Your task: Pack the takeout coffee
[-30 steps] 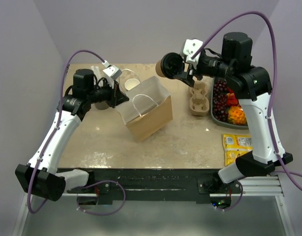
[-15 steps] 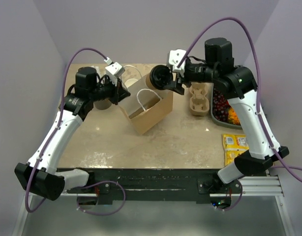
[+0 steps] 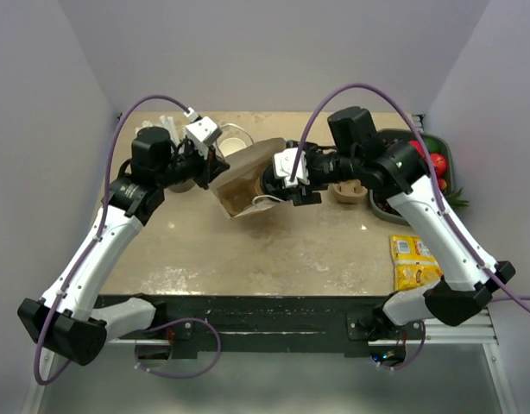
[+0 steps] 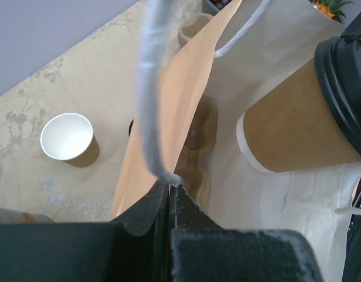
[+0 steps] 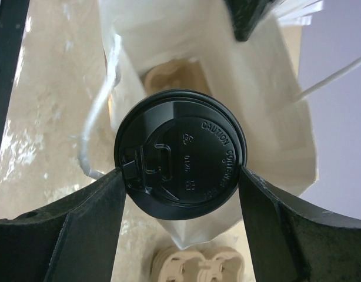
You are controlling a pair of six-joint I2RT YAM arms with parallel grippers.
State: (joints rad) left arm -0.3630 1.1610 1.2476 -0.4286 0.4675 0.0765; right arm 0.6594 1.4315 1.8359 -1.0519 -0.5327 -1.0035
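Note:
The takeout coffee (image 5: pixel 180 154), a kraft cup with a black lid, lies on its side in my right gripper (image 5: pixel 180 176), which is shut on it at the lid. The cup's base end is inside the mouth of the brown paper bag (image 3: pixel 239 177). The bag stands upright, a little tilted, with its opening facing up. In the left wrist view the cup (image 4: pixel 298 117) rests against the bag's white inner wall (image 4: pixel 268 188). My left gripper (image 4: pixel 169 188) is shut on the bag's rim at the white handle. In the top view the right gripper (image 3: pixel 278 183) hides most of the cup.
A pulp cup carrier (image 5: pixel 169 76) lies deep inside the bag. A lidless brown cup (image 4: pixel 67 136) stands behind the bag. Another pulp carrier (image 3: pixel 347 185), a fruit tray (image 3: pixel 433 159) and yellow packets (image 3: pixel 414 259) are on the right. A cup of straws (image 3: pixel 170 128) stands at far left.
My right gripper has carried the coffee left and down from above the table into the bag's mouth. My left gripper has stayed nearly still, holding the bag by its rim.

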